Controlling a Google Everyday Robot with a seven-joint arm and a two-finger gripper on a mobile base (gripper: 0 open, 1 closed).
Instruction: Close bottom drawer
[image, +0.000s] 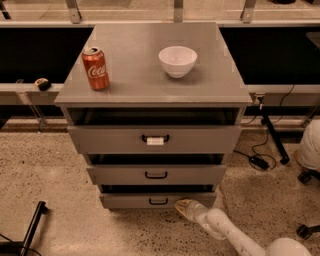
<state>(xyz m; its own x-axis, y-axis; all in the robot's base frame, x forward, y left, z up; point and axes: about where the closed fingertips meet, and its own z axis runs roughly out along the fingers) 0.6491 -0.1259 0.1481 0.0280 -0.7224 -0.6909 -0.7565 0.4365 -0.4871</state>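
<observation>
The arm (235, 236) is cut off at the lower edge. Its gripper (184, 207) lies low at the cabinet's (150, 85) front right foot, pale tip at the bottom drawer's (127, 201) face, just right of the black loop handle (158, 201). Contact is hard to judge, and whether the gripper is clenched or released I cannot tell. The drawer's inside is hidden; only a dark slit shows above its front. It sits lowest in the cabinet, front facing the camera, long axis running left to right.
</observation>
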